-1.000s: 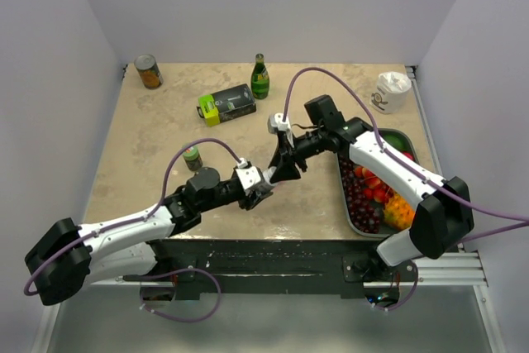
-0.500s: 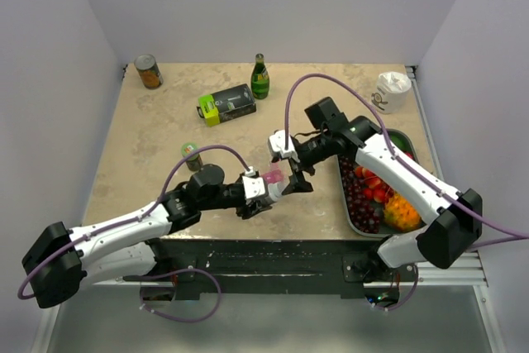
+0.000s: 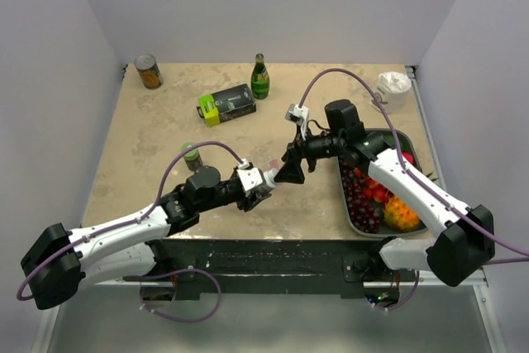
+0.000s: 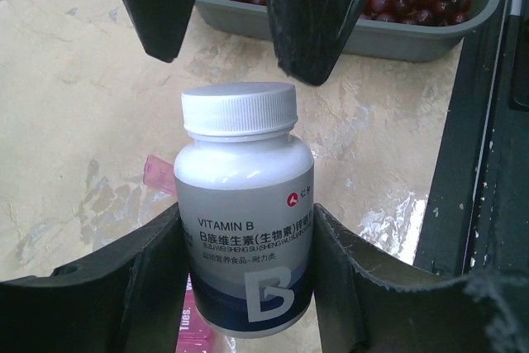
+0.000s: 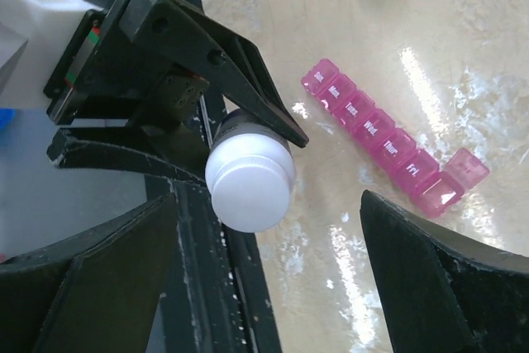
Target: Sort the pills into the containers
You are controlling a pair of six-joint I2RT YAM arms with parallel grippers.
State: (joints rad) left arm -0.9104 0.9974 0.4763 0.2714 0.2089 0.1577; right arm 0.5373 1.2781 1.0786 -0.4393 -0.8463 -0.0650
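The left gripper (image 4: pixel 245 217) is clamped partway closed around the lower body of a white-capped bottle (image 4: pixel 245 179), one finger pressed to each side of the label (it reads "VITAMIN B"), and holds it above the table with the cap pointing away from the wrist. Just past the cap sits the right gripper (image 5: pixel 266 204), its jaws spread wide and holding nothing, a finger standing off to either side of the cap without touching it. The containers (image 5: pixel 384 134), one pink translucent strip, lie flat on the marble table top (image 5: pixel 463 47) above and to the right of the bottle as the right wrist camera sees it, well clear of both grippers. Its lids read Sun, Mon, Tues, Wed, Thur and Fri in a row, and the compartment after Fri, at the end farthest from the bottle, has its lid flipped open. From the left wrist a sliver of the same pink shows on the table behind the bottle, at its left side. Beyond the bottle in that view, and to its right from above, stands a dark tray (image 4: pixel 413 39) heaped with grapes.
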